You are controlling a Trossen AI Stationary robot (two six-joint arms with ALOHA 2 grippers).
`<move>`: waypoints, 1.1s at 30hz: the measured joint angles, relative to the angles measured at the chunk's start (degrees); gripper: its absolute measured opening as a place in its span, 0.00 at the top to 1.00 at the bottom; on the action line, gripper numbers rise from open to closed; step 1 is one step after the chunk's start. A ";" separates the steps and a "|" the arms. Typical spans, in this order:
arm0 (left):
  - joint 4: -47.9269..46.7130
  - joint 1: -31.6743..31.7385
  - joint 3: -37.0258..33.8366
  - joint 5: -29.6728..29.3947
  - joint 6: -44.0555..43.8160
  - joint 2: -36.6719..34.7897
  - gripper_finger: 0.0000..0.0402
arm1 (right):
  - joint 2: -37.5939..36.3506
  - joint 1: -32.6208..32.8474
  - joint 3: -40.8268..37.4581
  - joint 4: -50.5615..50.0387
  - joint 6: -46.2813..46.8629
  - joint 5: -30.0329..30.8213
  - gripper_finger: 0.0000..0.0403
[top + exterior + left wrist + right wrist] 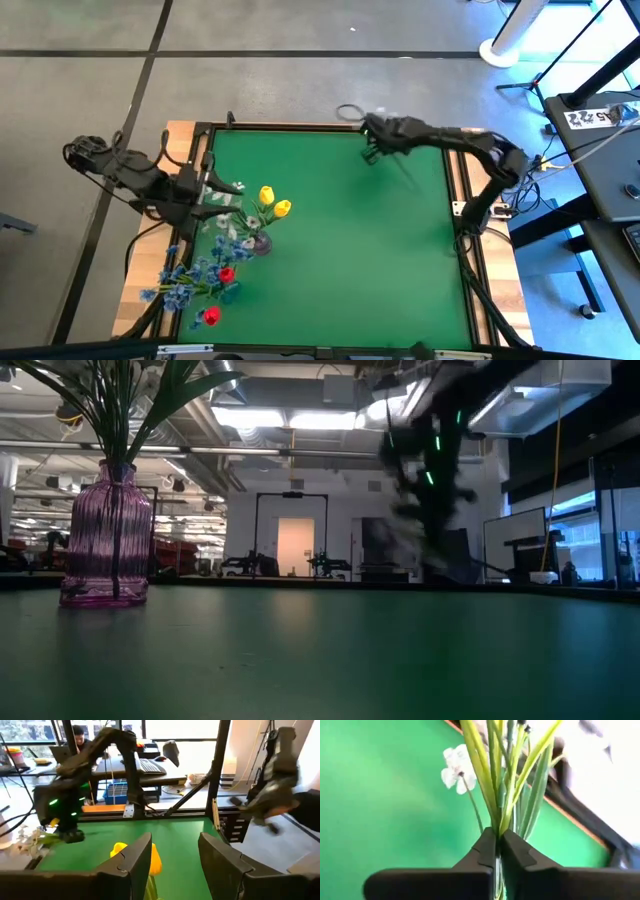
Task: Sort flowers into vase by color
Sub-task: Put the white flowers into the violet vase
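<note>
Green stems (507, 785) filled the right wrist view, pinched between the 2 fingers (482, 852) of the right end effector (497, 840), which was clamped together on them. They were long, thin, yellow-green stalks with narrow leaves, and 1 pale white blossom (454, 766) hung beside them over the green counter (380, 810). From above, that end effector (372, 135) sat near the far edge of the counter (350, 260), right of its middle, with a thin stem trailing from it.

Across the counter, the left end effector (205, 190) hovered at the left edge, its fingers (132, 862) apart and holding nothing. Just below them showed a yellow tulip (155, 860).

A vase (108, 535) of ribbed purple glass stood upright on the counter near the left side, with green stems rising from its neck. From above, 2 yellow tulips (274, 201) showed beside the vase (260, 242). Blue blossoms (195, 275) and 2 red tulips (218, 295) lay spread toward the near left corner, and pale blossoms (225, 190) sat close by the left end effector.

A person (77, 735) sat at a desk beyond the counter.
</note>
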 joint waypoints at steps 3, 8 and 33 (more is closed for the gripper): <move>0.08 -0.02 0.13 -2.06 -0.24 0.00 0.60 | -5.84 10.14 0.74 5.46 -0.04 0.30 0.98; -0.45 0.00 0.13 -5.88 -1.78 0.11 0.56 | -12.86 27.02 0.79 16.73 -2.82 4.13 0.96; -23.61 -3.04 4.16 -0.52 -14.84 -5.79 0.52 | 10.19 55.87 -4.65 112.35 -45.31 -16.72 0.99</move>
